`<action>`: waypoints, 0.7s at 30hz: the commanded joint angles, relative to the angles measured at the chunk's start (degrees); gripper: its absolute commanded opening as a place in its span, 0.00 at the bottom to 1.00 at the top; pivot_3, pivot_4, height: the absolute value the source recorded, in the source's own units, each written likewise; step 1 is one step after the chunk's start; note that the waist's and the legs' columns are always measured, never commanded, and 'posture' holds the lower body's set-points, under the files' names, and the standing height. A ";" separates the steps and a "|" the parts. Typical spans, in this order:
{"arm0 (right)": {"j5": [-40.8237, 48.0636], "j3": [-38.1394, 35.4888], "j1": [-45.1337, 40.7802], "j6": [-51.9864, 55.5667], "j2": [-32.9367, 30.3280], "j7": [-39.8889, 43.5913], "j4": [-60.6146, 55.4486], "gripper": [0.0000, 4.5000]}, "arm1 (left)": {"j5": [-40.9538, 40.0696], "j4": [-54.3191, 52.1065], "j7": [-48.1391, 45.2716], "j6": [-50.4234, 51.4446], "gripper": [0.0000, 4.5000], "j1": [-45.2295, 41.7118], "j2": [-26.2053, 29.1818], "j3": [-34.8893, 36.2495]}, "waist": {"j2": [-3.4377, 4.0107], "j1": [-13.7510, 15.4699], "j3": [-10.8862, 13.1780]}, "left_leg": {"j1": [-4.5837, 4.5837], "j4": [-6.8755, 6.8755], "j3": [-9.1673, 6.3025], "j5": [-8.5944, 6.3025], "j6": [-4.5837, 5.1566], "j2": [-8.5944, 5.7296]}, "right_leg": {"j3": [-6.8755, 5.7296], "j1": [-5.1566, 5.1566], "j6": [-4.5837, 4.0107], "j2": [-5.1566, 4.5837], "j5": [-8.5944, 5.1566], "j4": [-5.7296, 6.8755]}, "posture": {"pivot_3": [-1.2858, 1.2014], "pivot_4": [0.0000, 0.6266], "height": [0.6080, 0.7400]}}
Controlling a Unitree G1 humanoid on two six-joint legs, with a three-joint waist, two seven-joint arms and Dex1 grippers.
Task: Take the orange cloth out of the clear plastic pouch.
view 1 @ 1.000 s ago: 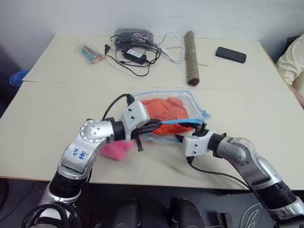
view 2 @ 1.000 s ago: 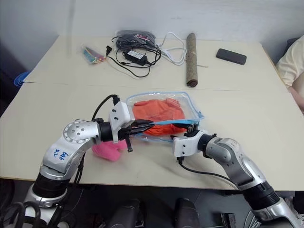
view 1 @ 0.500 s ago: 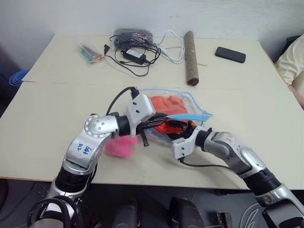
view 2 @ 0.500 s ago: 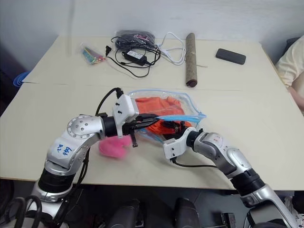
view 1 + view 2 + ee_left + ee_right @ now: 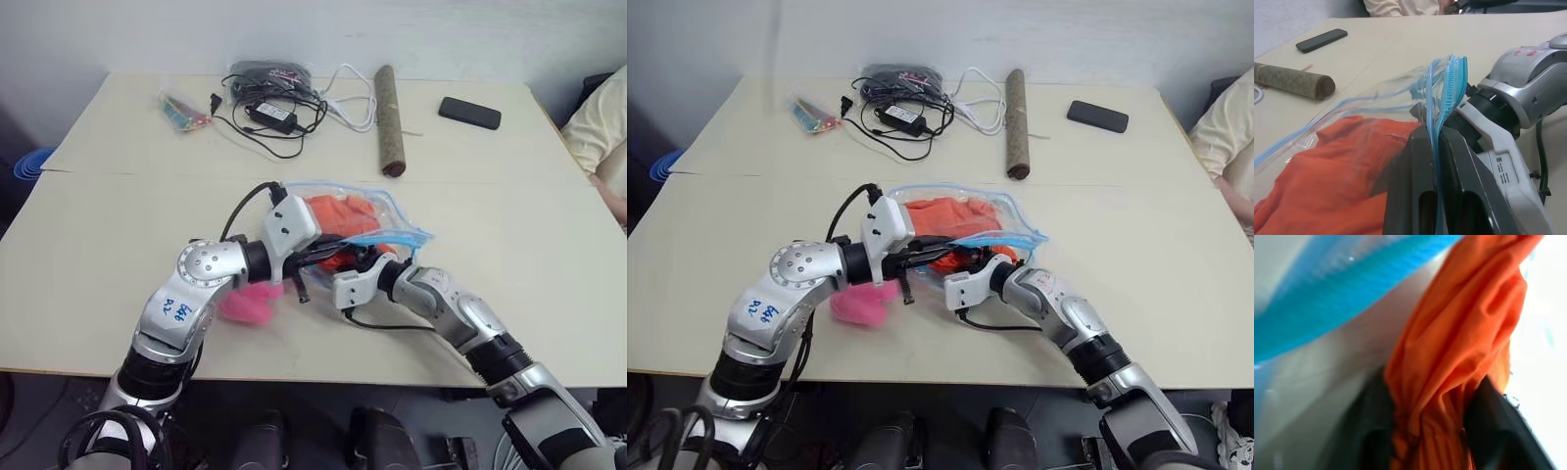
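The table (image 5: 118, 225) is a pale two-section surface. At its centre lies the clear plastic pouch (image 5: 392, 211), its blue-trimmed mouth lifted at the near edge. The orange cloth (image 5: 338, 211) is inside the pouch, bunched toward the mouth.

The left gripper (image 5: 1436, 147) comes in from 9 o'clock of the pouch, its fingers pressed together on the blue zip trim (one strip of the opening stands up between them). The right gripper (image 5: 1432, 431) enters the mouth from 5 o'clock, its fingers closing on a gathered fold of the orange cloth, seen plainly in the right wrist view.

A pink plush toy (image 5: 247, 304) sits just at 7 o'clock of the pouch, partly under the left arm.

At 12 o'clock, well apart, lies a brown cylindrical roll (image 5: 387, 117); at 11 o'clock, a tangle of cables with a black adapter (image 5: 274, 93); at 1 o'clock, a black phone (image 5: 469, 113); at 10 o'clock, a small packet of colourful items (image 5: 184, 108).
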 commanded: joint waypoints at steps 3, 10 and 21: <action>0.70 0.35 2.74 -2.71 -5.28 4.70 -5.76 0.00 | -2.97 0.38 4.52 2.77 0.05 -1.12 -4.49 3.10 | -0.02 0.73 -0.01 | -0.02 0.00 -0.03 0.00 0.00 -0.02 | 0.08 0.01 0.00 0.00 0.00 -0.05 | 0.52 0.24 1.00; 8.17 -3.89 2.06 -1.69 -11.20 13.77 -13.78 0.00 | 0.49 5.05 5.31 -0.70 0.05 -0.84 -3.95 1.22 | -0.02 0.75 0.00 | -0.04 -0.01 0.01 0.00 0.00 -0.03 | 0.11 -0.02 0.00 0.05 0.00 -0.05 | 0.52 0.24 1.00; 35.15 -7.49 6.22 -6.59 -22.67 32.50 -26.92 0.00 | 4.10 12.43 8.13 -5.58 0.05 -1.29 -3.98 1.32 | -0.02 0.93 0.00 | -0.04 -0.02 0.02 0.00 0.00 -0.04 | 0.10 -0.04 0.00 0.09 0.00 -0.07 | 0.52 0.24 1.00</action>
